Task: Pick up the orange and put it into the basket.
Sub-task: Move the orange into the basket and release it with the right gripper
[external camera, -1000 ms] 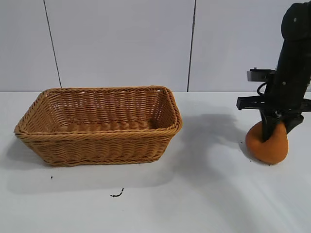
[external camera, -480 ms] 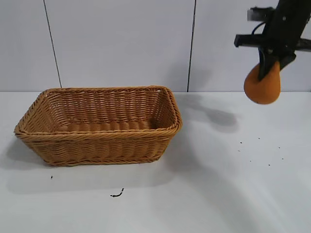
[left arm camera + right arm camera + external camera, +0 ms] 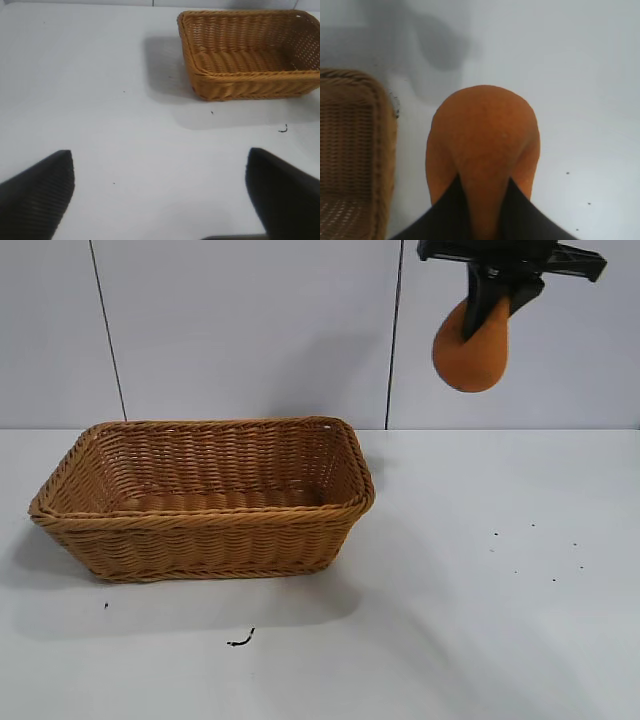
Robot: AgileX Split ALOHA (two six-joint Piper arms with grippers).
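Note:
My right gripper (image 3: 490, 302) is shut on the orange (image 3: 470, 355), a dull-orange teardrop lump that hangs from its pinched top, high in the air to the right of the basket. In the right wrist view the orange (image 3: 482, 137) fills the middle, with the gripper (image 3: 484, 200) squeezing its narrow top between both fingers. The wicker basket (image 3: 205, 530) stands on the white table at the left; it holds nothing that I can see. Its edge shows in the right wrist view (image 3: 382, 150), and the whole basket in the left wrist view (image 3: 250, 82). My left gripper (image 3: 160, 175) is open over bare table, far from the basket.
The white table (image 3: 480, 620) carries a small dark scrap (image 3: 240, 640) in front of the basket and several tiny dark specks (image 3: 530, 550) at the right. A panelled grey wall stands behind.
My right gripper has lifted the orange off the table at the right, raised it high and carried it left toward the basket. The basket has not moved.

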